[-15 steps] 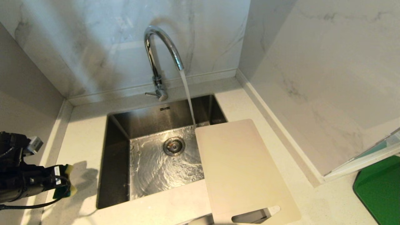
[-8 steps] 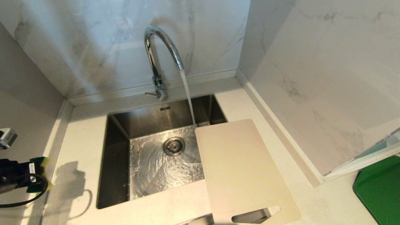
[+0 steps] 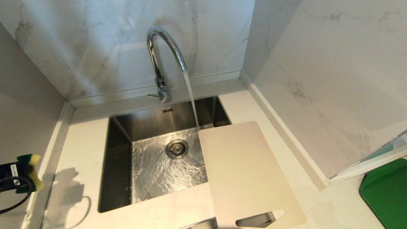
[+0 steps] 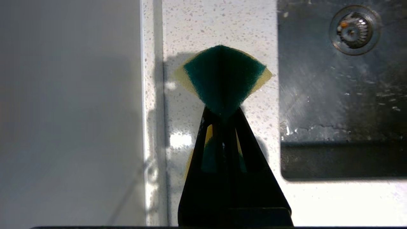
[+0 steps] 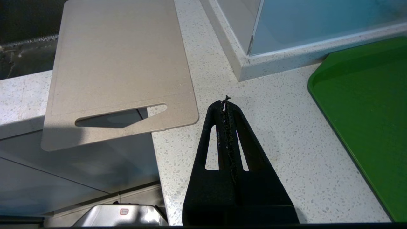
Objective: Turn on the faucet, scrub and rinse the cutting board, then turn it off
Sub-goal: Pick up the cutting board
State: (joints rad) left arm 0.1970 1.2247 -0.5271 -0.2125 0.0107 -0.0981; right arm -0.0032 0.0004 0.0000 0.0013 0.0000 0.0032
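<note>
The chrome faucet (image 3: 162, 57) stands behind the sink with water streaming from its spout. The off-white cutting board (image 3: 244, 171) lies flat across the sink's right rim and the counter, slot handle toward the front edge; the stream lands just off its far corner. My left gripper (image 3: 19, 174) is at the far left edge of the head view, over the counter strip between the left wall and the sink. It (image 4: 222, 114) is shut on a green and yellow sponge (image 4: 224, 76). My right gripper (image 5: 226, 103) is shut and empty above the counter beside the board's (image 5: 120, 60) handle end.
The steel sink (image 3: 120, 159) holds rippling water around its drain (image 3: 177, 148). A dark green tray (image 3: 388, 190) lies on the counter at the far right. Marble walls close in behind and on the right, a plain grey wall on the left.
My left gripper with the sponge has drawn back toward the left edge and slightly up; most of the arm has left the head view. Water keeps running, and the board has not moved.
</note>
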